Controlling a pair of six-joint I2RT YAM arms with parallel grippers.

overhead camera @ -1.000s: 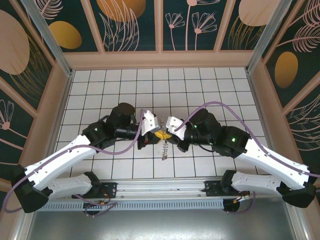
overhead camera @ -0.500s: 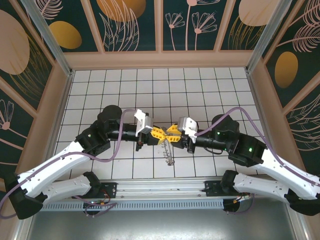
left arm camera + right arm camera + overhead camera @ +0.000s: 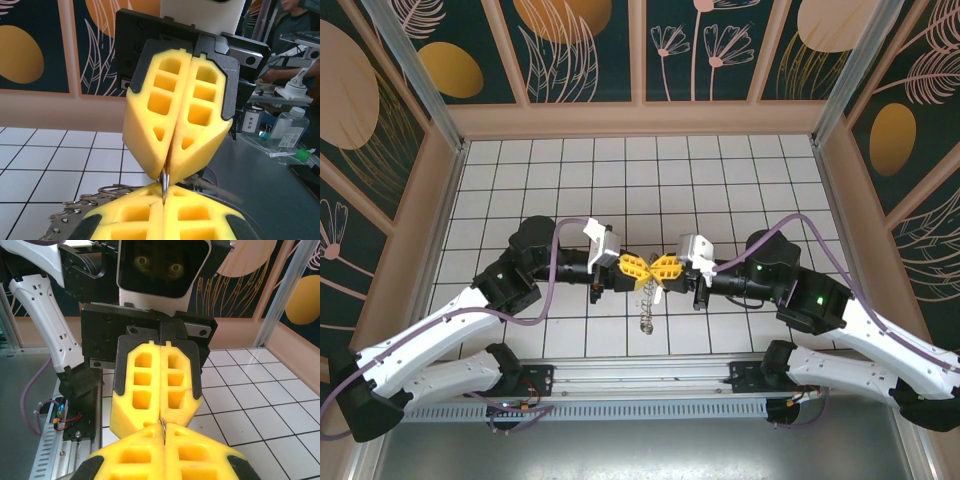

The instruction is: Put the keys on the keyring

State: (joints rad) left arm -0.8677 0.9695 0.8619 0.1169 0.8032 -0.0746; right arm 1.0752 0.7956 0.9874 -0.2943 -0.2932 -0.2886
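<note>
Layout about the keyring (image 3: 646, 302), top view. The keyring sits over the middle of the table (image 3: 740, 170), in front of the two arm bases. The left gripper (image 3: 637, 267) lies just left of the keyring's far end and the right gripper (image 3: 661, 268) just right of it, the two meeting tip to tip. The keyring's rim lies between the fingers of both grippers, and the rest of it extends toward the near table edge. Left wrist view: the keyring's small metal bits (image 3: 82, 207) spread left of the meeting tips, above the table.
</note>
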